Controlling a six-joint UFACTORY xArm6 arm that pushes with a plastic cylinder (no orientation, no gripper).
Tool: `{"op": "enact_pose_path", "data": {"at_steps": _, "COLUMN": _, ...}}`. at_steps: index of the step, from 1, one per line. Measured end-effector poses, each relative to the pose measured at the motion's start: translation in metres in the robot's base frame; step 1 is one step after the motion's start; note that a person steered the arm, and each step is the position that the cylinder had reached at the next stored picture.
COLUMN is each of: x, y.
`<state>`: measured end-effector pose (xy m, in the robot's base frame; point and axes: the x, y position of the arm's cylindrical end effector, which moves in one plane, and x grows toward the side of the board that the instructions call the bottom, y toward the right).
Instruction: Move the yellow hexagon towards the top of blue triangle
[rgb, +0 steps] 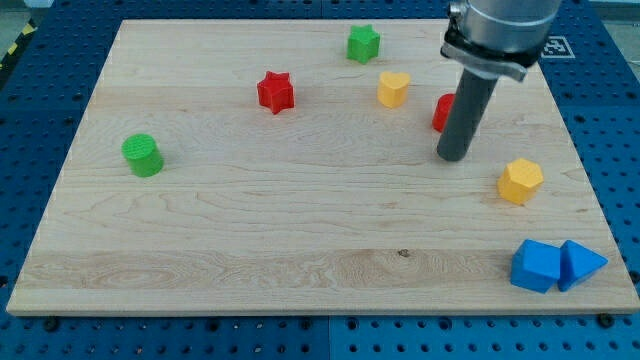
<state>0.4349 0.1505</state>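
The yellow hexagon (521, 181) lies at the view's right, on the wooden board (250, 230). The blue triangle (582, 263) lies at the bottom right corner, touching a blue cube (536, 265) on its left. The hexagon is above and a little left of the triangle, with a clear gap between them. My tip (453, 156) rests on the board to the left of the hexagon and slightly above it, apart from it. The rod hides part of a red block (442, 112) just behind it.
A yellow heart (393, 88) lies left of the rod. A green star (363, 43) is near the top edge. A red star (275, 92) is at upper middle. A green cylinder (143, 155) is at the left. The board's right edge runs close to the blue blocks.
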Motion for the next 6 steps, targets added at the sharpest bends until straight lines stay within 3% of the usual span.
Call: {"op": "enact_pose_path", "data": {"at_steps": 6, "x": 0.054, "y": 0.075}}
